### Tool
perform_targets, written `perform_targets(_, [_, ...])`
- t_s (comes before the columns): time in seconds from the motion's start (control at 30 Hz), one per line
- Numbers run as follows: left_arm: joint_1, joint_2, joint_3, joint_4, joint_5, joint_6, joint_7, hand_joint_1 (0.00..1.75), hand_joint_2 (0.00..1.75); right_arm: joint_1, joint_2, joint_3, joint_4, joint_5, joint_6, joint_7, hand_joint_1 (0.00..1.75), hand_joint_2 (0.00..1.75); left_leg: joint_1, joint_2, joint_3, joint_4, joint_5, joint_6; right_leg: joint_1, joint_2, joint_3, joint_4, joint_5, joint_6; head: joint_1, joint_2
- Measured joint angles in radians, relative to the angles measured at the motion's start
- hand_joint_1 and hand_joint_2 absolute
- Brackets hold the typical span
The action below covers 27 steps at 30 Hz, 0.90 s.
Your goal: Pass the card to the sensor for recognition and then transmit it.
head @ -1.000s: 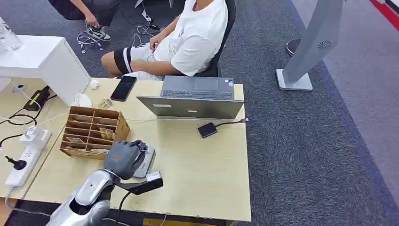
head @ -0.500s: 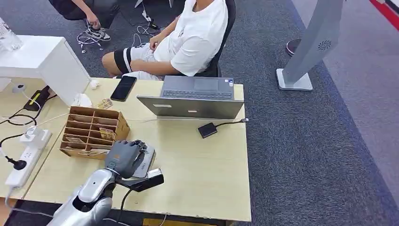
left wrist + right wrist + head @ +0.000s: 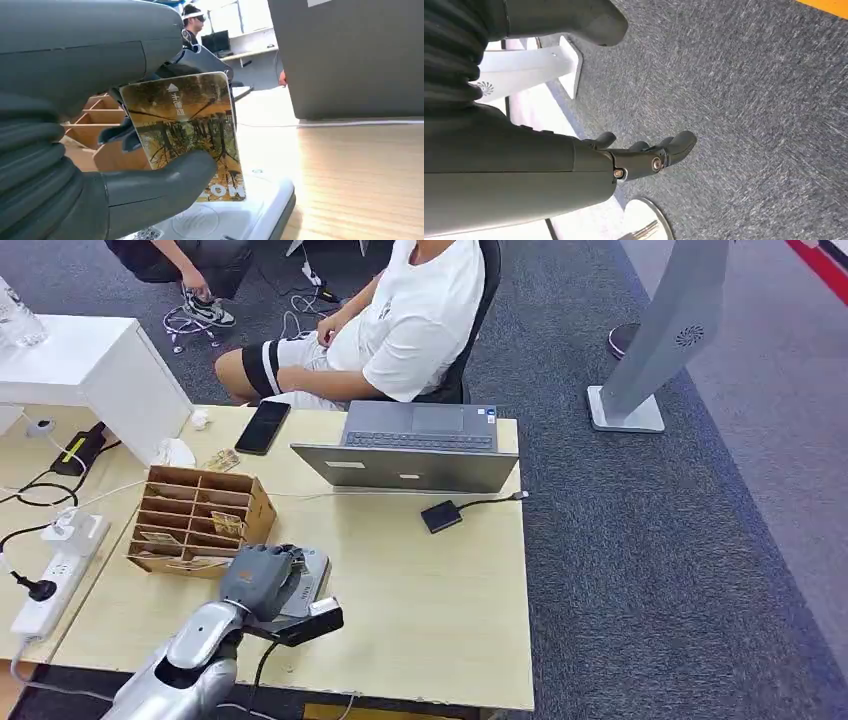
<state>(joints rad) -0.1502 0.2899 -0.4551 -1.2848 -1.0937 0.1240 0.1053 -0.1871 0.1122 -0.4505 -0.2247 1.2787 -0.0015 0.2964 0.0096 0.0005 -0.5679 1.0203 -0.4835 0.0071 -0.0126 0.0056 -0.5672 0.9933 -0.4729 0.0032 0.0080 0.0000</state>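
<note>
My left hand (image 3: 262, 577) hovers over the white card sensor (image 3: 312, 578) near the table's front left. In the left wrist view that hand (image 3: 95, 150) pinches a card (image 3: 187, 130) printed with a golden tree scene between thumb and fingers, held just above the white sensor (image 3: 230, 220). My right hand (image 3: 644, 155) hangs over grey carpet with its fingers apart and nothing in them.
A cardboard organiser (image 3: 195, 520) with more cards stands to the left of the sensor, a little further back. A laptop (image 3: 415, 448), a small black reader (image 3: 440, 515) on a cable, a phone (image 3: 262, 426) and a power strip (image 3: 50, 575) lie on the table. A person (image 3: 390, 320) sits behind the laptop.
My left hand with the card has shifted slightly nearer and lower over the sensor. Everything else is as before.
</note>
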Motion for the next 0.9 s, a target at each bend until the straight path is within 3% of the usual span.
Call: perform_targets(0.9, [-0.027, -0.013, 0.007, 0.056, -0.001, -0.024, 0.001, 1.75, 1.75, -0.003, 0.000, 0.004, 0.000, 0.015, 0.006, 0.003, 0.00, 1.75, 0.000, -0.001, 0.001, 0.000, 0.000, 0.000, 0.000, -0.001, 0.001, 0.000, 0.000, 0.000, 0.000, 0.000])
